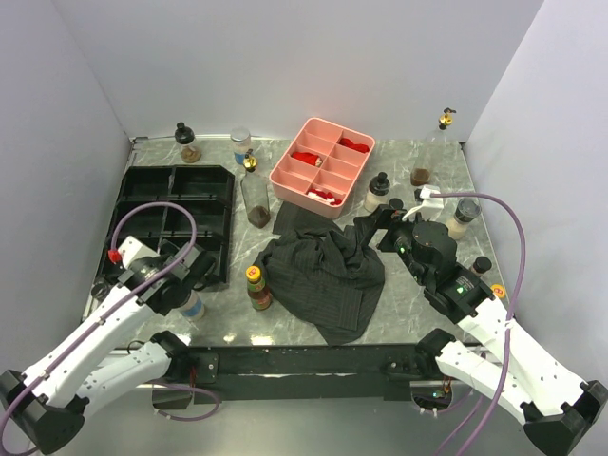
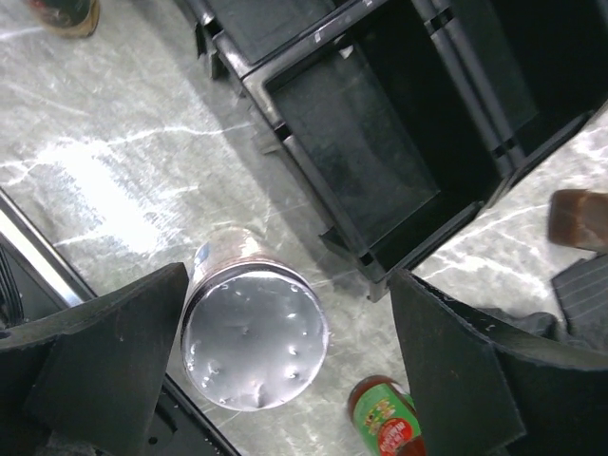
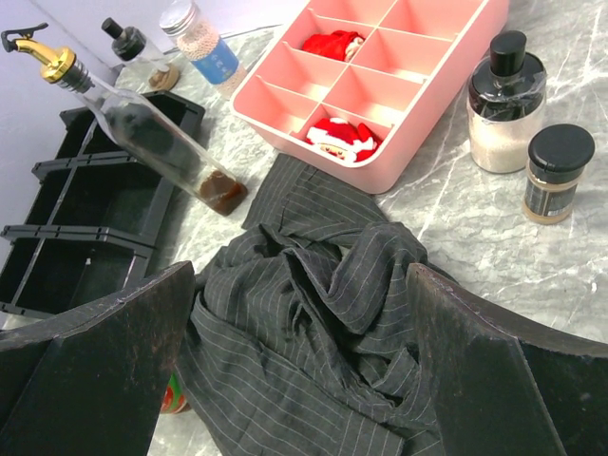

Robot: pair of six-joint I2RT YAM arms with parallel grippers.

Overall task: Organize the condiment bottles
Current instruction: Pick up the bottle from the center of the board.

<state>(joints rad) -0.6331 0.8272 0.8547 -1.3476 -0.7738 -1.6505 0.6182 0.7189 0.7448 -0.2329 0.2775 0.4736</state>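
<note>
On the table [image 1: 418, 304], at eight o'clock, the left gripper [image 2: 285, 285] hangs with its jaws wide apart on either side of an upright silver-lidded jar [image 2: 255, 342]. The right finger is clear of the jar; whether the left one touches it I cannot tell. The black tray [image 1: 171, 204] lies at ten o'clock. At six o'clock stands a yellow-capped bottle [image 1: 256, 288], just beside the dark cloth [image 1: 328, 271] heaped in the middle. A tall bottle [image 1: 255, 195] with a gold spout stands at eleven o'clock, near the pink tray [image 1: 323, 166] at twelve. At three o'clock the right gripper [image 3: 304, 285] hovers over the cloth's edge, jaws wide apart and holding nothing. Beside it stand a black-capped bottle [image 1: 378, 190] and a grey-capped jar [image 1: 465, 217].
</note>
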